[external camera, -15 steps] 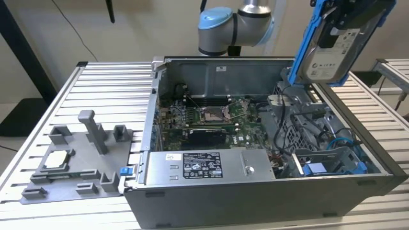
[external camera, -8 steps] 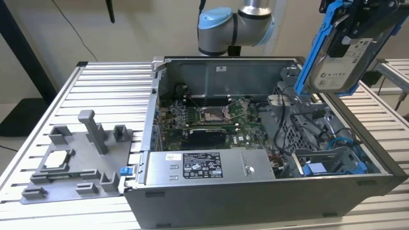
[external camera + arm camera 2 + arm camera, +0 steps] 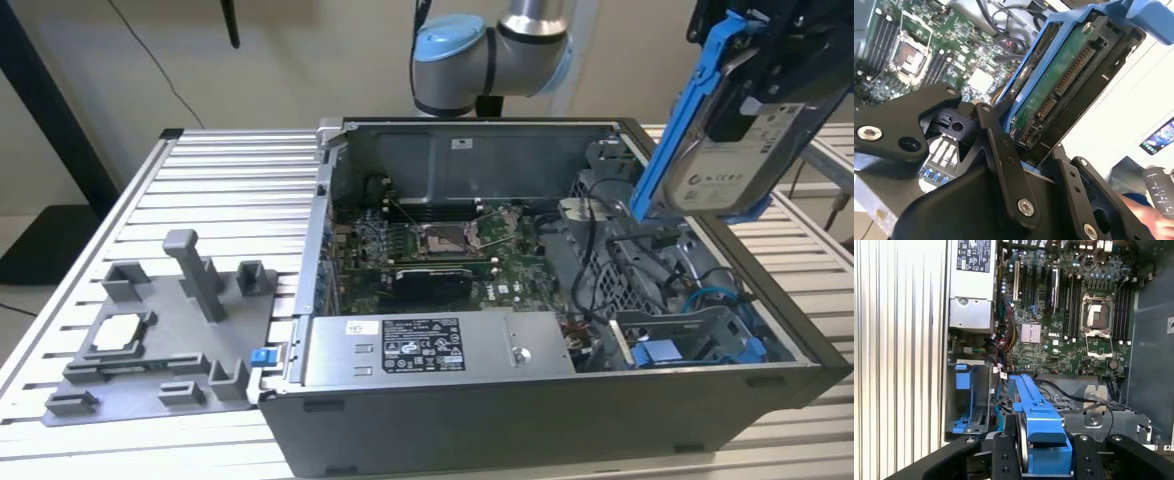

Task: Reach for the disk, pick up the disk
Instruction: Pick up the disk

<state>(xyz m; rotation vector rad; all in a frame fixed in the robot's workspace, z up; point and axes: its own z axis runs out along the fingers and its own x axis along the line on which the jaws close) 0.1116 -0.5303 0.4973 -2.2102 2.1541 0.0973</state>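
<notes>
Gripper clamped on the disk, held tilted in the air above the open computer case, exterior view's right.

The hand is cut off by the exterior view's top edge. In the second wrist view, black linkage covers the lower end of the disk. A blurred person's hand is cropped at the corner.

A white printed label sits on the disk, upper right in the exterior view. A black one covers part of the power supply, lower centre. The fine print on both is too small to read.
</notes>
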